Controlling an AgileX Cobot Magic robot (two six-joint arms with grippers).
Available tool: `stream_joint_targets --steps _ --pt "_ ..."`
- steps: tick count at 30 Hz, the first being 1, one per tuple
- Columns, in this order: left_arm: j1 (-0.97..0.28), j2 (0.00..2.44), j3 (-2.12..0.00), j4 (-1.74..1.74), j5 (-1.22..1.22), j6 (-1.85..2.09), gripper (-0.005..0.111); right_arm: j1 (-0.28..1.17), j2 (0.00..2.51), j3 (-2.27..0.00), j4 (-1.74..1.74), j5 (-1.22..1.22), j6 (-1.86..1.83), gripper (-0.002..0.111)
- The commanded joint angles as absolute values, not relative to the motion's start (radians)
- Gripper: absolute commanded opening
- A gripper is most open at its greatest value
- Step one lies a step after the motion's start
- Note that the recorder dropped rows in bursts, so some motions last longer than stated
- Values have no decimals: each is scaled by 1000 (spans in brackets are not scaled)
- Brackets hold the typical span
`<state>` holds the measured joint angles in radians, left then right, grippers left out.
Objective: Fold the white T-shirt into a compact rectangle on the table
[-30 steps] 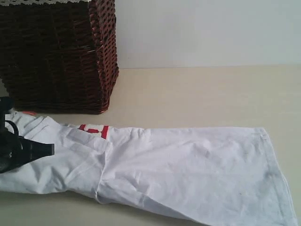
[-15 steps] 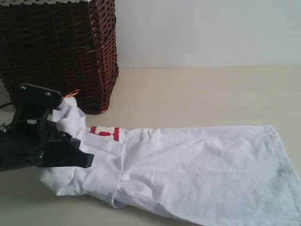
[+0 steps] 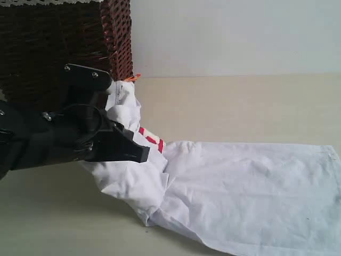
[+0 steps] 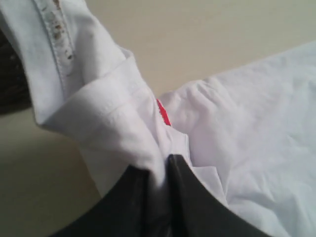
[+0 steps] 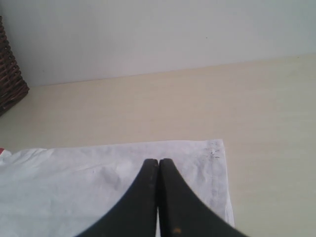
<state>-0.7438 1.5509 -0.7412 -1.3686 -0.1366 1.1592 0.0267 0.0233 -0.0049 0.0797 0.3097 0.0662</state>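
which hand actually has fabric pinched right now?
The left hand: it clamps a bunched fold of the white cotton T-shirt, raised off the pale beige table. The right hand is shut on nothing, over the shirt's flat end.

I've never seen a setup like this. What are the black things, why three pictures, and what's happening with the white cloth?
It is a robot with two arms, each ending in a black two-fingered gripper. One picture comes from a camera standing apart; the other two come from cameras on each wrist, looking along the fingers. A white T-shirt lies on a pale table, near a dark wicker basket. The left gripper is shut on the shirt's collar end, holding it up off the table. The right gripper is shut with nothing between its fingers, by the shirt's far hem.
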Motion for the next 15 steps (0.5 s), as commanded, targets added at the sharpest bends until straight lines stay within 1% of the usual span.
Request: stream_joint_targets --steps 1,8,15 --pt "-750 1584 -744 -1378 -184 1064 0 23 26 0 73 304 64 0" --pt "-716 1588 -683 -1502 -455 1036 0 23 26 0 73 304 64 0" --pt "-617 1531 -548 -1546 -580 1032 0 23 26 0 73 304 64 0"
